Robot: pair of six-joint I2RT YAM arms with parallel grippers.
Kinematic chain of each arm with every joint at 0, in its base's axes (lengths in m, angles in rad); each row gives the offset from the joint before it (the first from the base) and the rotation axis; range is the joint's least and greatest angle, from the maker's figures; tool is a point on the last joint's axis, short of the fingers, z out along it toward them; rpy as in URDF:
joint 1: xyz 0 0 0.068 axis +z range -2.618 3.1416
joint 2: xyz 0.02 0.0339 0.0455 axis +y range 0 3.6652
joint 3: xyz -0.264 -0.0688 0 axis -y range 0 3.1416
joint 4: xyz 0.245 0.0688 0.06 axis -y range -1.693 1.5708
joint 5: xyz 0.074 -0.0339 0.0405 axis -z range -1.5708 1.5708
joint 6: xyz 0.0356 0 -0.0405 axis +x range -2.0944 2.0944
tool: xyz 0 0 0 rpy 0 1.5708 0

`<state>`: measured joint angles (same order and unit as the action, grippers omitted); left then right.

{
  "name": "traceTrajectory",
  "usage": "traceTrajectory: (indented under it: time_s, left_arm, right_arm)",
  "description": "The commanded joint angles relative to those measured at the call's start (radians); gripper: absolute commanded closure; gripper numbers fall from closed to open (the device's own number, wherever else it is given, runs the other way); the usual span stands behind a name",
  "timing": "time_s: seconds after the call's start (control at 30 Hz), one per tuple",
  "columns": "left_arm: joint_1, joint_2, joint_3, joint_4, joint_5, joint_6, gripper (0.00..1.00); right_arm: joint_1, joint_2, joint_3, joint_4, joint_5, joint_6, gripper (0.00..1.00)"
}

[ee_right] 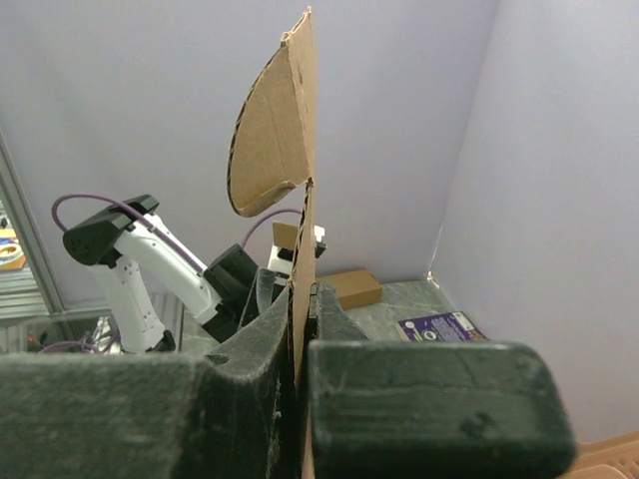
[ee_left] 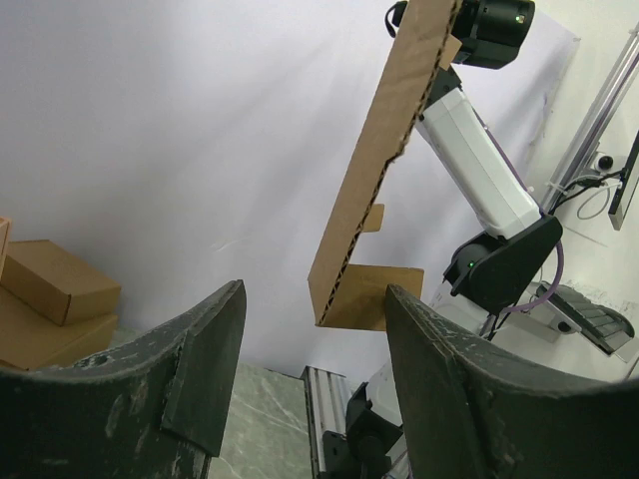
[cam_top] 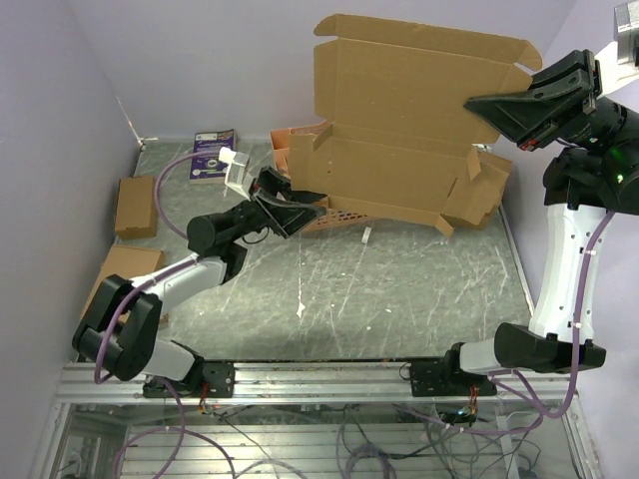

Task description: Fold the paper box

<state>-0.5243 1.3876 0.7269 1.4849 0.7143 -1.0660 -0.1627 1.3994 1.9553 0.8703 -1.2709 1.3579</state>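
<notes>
Holding paper box aloft at far side of counter: right claw pinching its right edge, so sheet stands near upright with flaps free. We judge this offers lower-left corner to left claw, which sits spread just beside it, gripping nothing. Orange rack under lower edge; contact unclear. We reckon most folds not yet made.

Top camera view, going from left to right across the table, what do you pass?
Small brown cardboard box → purple booklet → left gripper → paper box → right gripper, clamped on the paper box's right edge.
</notes>
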Motion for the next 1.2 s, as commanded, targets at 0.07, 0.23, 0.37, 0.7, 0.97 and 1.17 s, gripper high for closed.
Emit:
traceTrajectory:
  time_s: [0.07,0.23,0.37,0.7,0.97,1.17]
  left_arm:
    - [-0.023,0.032,0.056,0.24,-0.017,0.015,0.33]
    - [-0.032,0.047,0.07,0.232,-0.015,0.021,0.39]
    - [-0.036,0.064,0.086,0.241,-0.016,0.014,0.42]
    - [-0.049,0.088,0.101,0.241,-0.02,0.021,0.5]
    - [-0.057,0.09,0.109,0.241,-0.028,0.037,0.56]
    - [-0.072,0.092,0.119,0.241,-0.042,0.059,0.62]
  right_arm:
    - [-0.009,-0.016,-0.007,0.038,0.013,0.025,1.0]
    - [-0.008,-0.014,-0.007,0.054,0.016,0.039,1.0]
    - [-0.008,-0.013,-0.007,0.055,0.017,0.041,1.0]
    - [-0.008,-0.014,-0.004,0.061,0.017,0.047,1.0]
    - [-0.009,-0.013,-0.009,0.066,0.02,0.05,1.0]
    - [-0.008,-0.017,-0.022,0.073,0.021,0.055,1.0]
